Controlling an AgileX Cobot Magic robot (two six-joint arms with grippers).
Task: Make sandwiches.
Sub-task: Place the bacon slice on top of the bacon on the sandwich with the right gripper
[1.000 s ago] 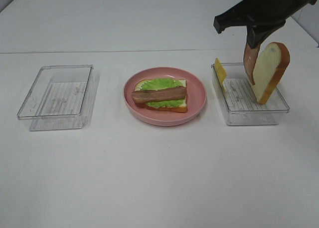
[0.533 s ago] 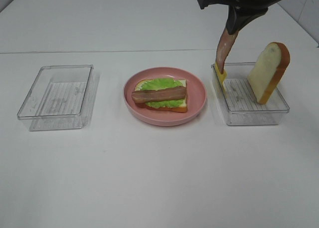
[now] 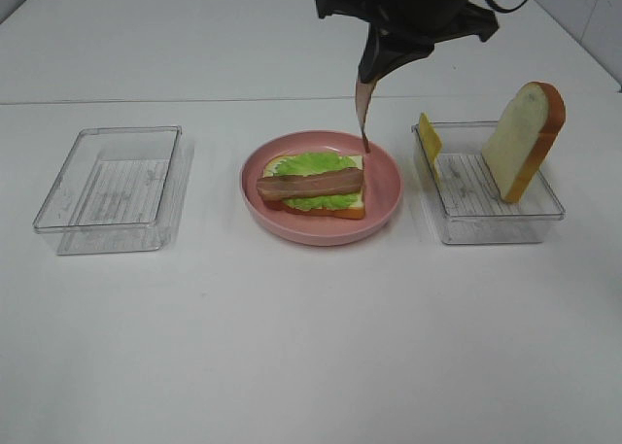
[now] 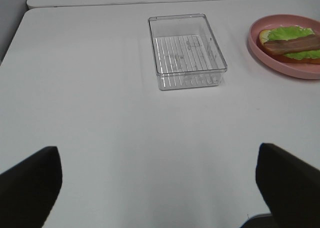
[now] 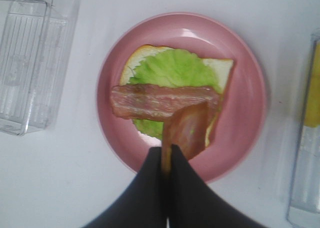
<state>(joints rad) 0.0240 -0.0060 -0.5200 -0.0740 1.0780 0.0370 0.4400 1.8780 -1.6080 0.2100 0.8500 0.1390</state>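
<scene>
On the pink plate [image 3: 384, 206] lies a bread slice [image 3: 351, 209] topped with green lettuce [image 3: 311, 164] and one bacon strip [image 3: 310, 184]. My right gripper [image 3: 372, 72] hangs above the plate's far right side, shut on a second bacon strip [image 3: 364, 114] that dangles down, its tip just over the plate. From the right wrist, that held bacon strip [image 5: 186, 130] hangs from the right gripper [image 5: 166, 155] above the plate [image 5: 245, 113]. Another bread slice [image 3: 525, 140] leans upright in the right tray [image 3: 496, 225], and a yellow cheese slice [image 3: 429, 140] leans at that tray's left wall. My left gripper [image 4: 155, 178] is open, well short of the plate.
A clear empty tray [image 3: 112, 187] sits left of the plate, seen also as the clear tray [image 4: 186, 51] from the left wrist. White tabletop [image 3: 311, 337] spreads in front of the plate and trays.
My right gripper has carried the bacon strip leftward from over the right tray, to above the plate. The bread and cheese stay in the tray.
</scene>
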